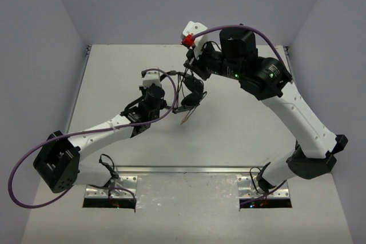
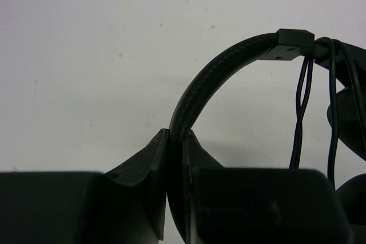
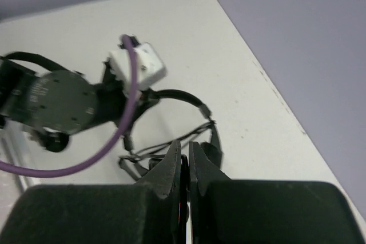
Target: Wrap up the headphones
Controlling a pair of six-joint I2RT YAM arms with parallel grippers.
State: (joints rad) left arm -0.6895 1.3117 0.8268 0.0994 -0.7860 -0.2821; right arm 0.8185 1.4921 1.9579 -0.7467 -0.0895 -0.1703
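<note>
1. Top external view, headphones (image 1: 193, 91): black headset, held up between the two arms over the middle of the surface (image 1: 246, 130). Whether the lower earcup (image 2: 347, 112) touches the surface cannot be told.
2. Left gripper (image 2: 176, 141): fingers clamped on the headband (image 2: 223, 61), gripping it edge-on partway along the arch.
3. Right gripper (image 3: 184, 151): fingers almost together. A thin strand seems pinched between them, judged to be the cable (image 2: 301, 112); the contact itself is hidden.
4. Cable, condition: several strands pass over the headband end beside the slider block (image 2: 294, 41) and hang down past the earcup. A loose tail with its plug (image 1: 184, 122) dangles below the headset toward the surface.
5. Stage, judged: winding in progress, with some loops on and the tail not yet taken up.
6. Hazard, slip: the left hold is narrow and on a smooth curved band. A hard tug from the right arm could twist the headset out of it.
7. Hazard, slack: loops sit loosely near the band's end, and low tension could let them slide off.
8. Hazard, snag: the dangling plug could catch on either gripper, and the two wrists work very near each other, so they could collide.
</note>
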